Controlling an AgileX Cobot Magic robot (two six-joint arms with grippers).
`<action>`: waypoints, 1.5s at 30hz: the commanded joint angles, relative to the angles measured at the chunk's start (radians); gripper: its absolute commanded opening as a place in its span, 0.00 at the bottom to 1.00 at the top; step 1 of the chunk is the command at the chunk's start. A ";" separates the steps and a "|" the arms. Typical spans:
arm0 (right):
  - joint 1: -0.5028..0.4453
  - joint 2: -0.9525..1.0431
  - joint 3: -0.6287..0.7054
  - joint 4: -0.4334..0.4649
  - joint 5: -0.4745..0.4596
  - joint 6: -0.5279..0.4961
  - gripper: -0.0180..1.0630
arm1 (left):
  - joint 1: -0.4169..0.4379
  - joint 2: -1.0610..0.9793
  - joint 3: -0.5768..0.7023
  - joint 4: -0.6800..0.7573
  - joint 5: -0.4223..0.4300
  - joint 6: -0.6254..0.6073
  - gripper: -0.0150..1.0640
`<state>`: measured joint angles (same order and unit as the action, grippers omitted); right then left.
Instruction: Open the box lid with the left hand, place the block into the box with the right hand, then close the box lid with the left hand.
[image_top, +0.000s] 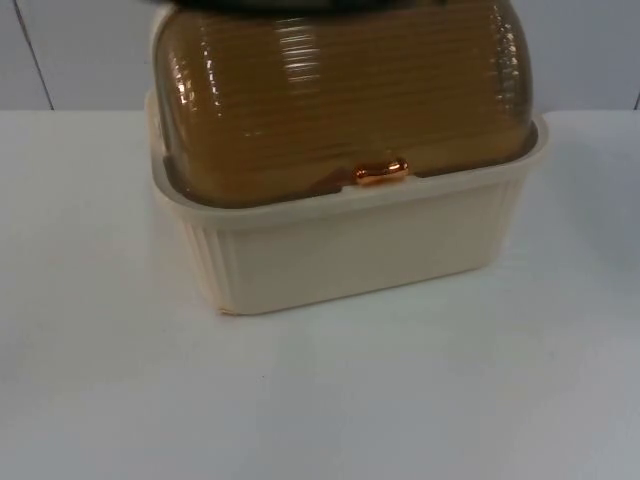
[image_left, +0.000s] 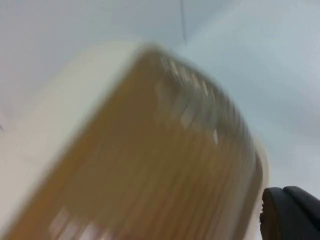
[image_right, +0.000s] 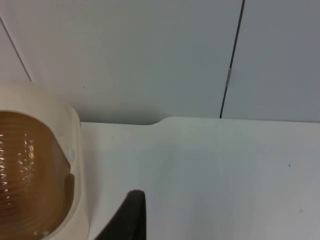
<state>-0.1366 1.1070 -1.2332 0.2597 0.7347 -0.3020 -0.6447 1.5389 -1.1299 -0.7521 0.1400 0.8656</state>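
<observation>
Lid (image_top: 340, 95) is down on the box (image_top: 350, 250); leave it shut, draw the left arm away. Can't tell either gripper's jaws.

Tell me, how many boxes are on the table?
1. The cream box stands at the middle of the white table, near the grey wall, its brown ribbed lid shut with the handle at the front. Anything behind it would be hidden.
</observation>
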 joint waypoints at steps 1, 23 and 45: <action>-0.001 -0.008 -0.003 0.003 -0.003 0.004 0.99 | 0.004 -0.116 0.004 -0.046 -0.059 -0.011 0.01; -0.001 -0.008 -0.003 0.003 0.009 0.004 0.99 | 0.642 -0.188 -0.002 0.218 0.377 -0.282 0.01; -0.001 -0.008 -0.003 0.004 0.019 0.004 0.99 | 0.515 -0.196 -0.002 0.752 0.240 -0.784 0.01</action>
<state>-0.1366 1.1070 -1.2332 0.2603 0.7456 -0.3020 -0.1247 1.3538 -1.1299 -0.0101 0.4060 0.0903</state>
